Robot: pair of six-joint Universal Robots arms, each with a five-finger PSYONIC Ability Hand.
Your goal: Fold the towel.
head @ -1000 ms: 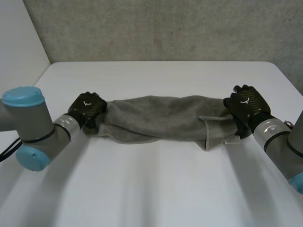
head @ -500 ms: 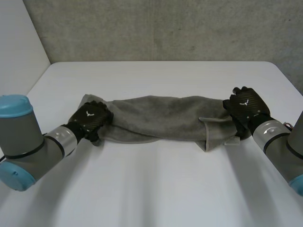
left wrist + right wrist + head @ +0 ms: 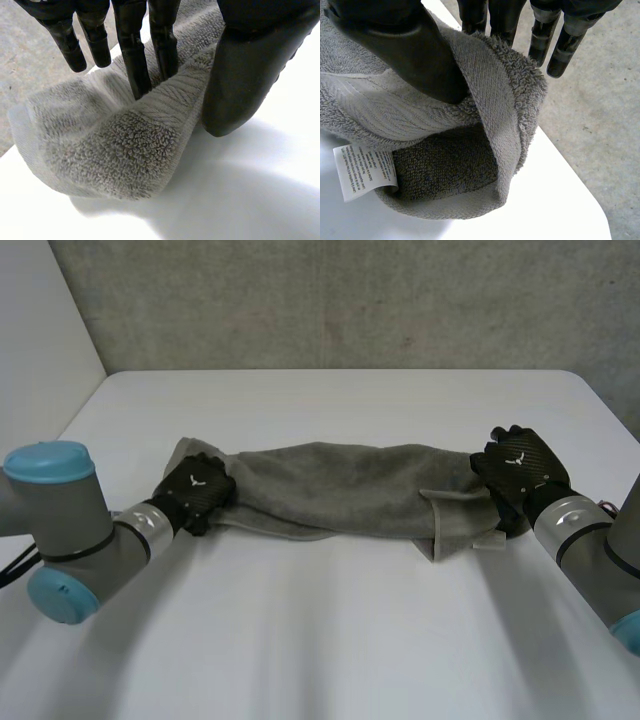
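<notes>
A grey towel (image 3: 340,485) lies bunched in a long strip across the middle of the white table (image 3: 330,640). My left hand (image 3: 195,488) is at the strip's left end, on its near edge. There, straight fingers (image 3: 135,75) stand behind a raised fold of towel (image 3: 115,145) and the thumb (image 3: 245,65) presses its front, pinching it. My right hand (image 3: 520,465) holds the right end. Its thumb (image 3: 405,45) clamps a doubled fold of towel (image 3: 450,175) against the fingers (image 3: 545,35).
A white care label (image 3: 365,170) hangs from the towel's right end beside my right thumb. A flap of the towel (image 3: 455,515) sticks out toward the near side at the right. The table's far edge meets a grey wall (image 3: 350,300).
My left hand slid toward the near edge of the towel's left end, uncovering the far left corner, and its fingers and thumb closed on the fold. The right hand stayed put.
</notes>
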